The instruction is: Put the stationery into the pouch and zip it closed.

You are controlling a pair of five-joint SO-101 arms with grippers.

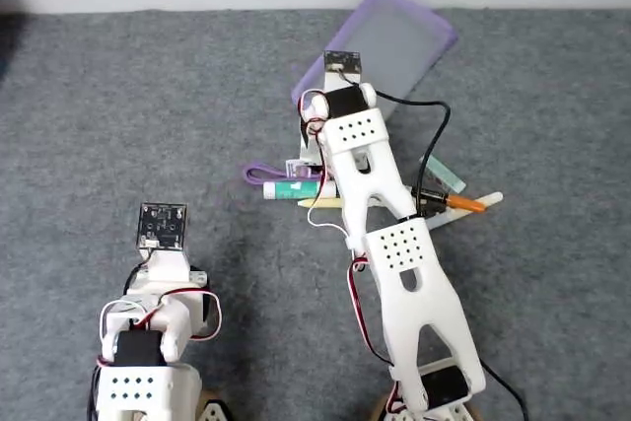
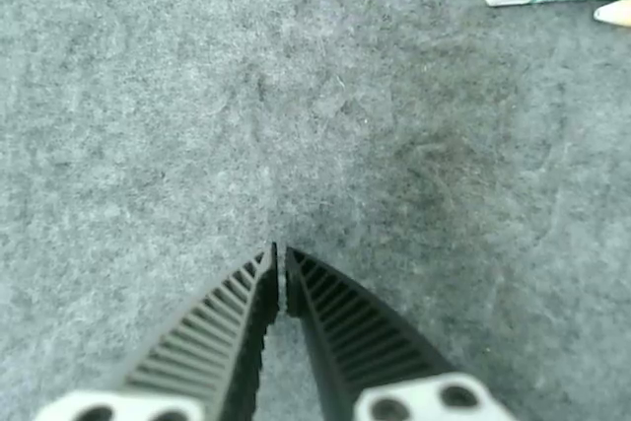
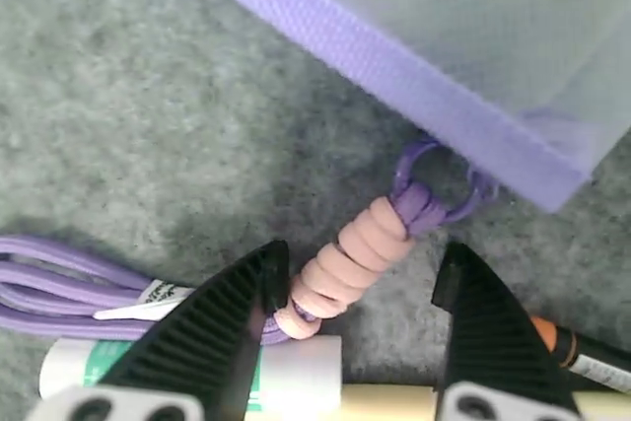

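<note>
Right gripper spread astride pink pull of the pouch, perhaps touching; left gripper closed.

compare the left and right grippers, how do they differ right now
The left gripper is shut; the right gripper is open. The left gripper sits over bare carpet, while the right gripper straddles the pink bead pull tied to the purple pouch. In the high view the left arm is folded back by its base and the right arm is stretched toward the pouch. Both have black ribbed fingers.
</note>
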